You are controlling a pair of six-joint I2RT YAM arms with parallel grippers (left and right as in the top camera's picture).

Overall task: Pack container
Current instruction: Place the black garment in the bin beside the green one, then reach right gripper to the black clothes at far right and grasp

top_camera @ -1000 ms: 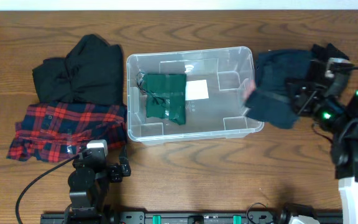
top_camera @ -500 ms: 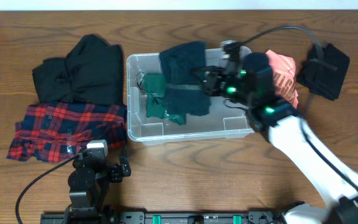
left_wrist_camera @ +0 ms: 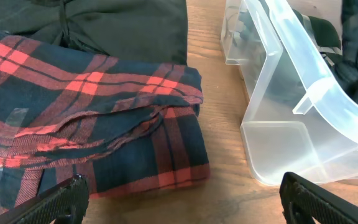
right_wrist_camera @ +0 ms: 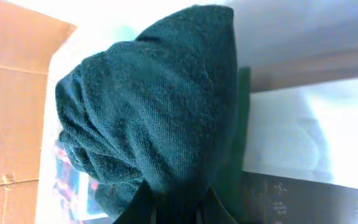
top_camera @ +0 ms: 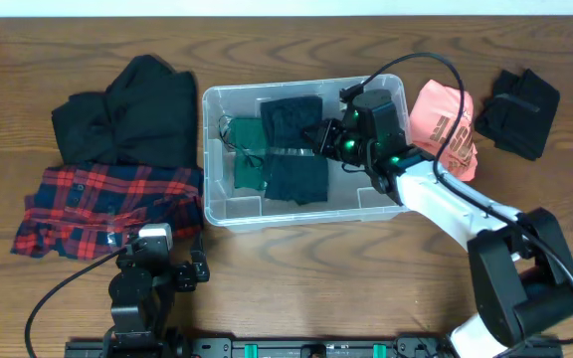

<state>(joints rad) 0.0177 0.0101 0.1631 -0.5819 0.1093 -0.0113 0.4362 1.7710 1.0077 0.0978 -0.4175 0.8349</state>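
The clear plastic container stands mid-table, with a green cloth lying inside at its left. My right gripper is inside the container, shut on a dark teal garment that drapes over the green cloth. In the right wrist view the garment fills the space between the fingers, left of the white label. My left gripper is open and empty, low over the wood near the container's front left corner and the red plaid shirt.
A black garment and the red plaid shirt lie left of the container. A salmon-pink garment and a black garment lie to its right. A cable loops over the right arm.
My right gripper carried the dark teal garment from the right side of the table into the container and lowered it onto the green cloth. The pink garment is uncovered. The left arm stayed still.
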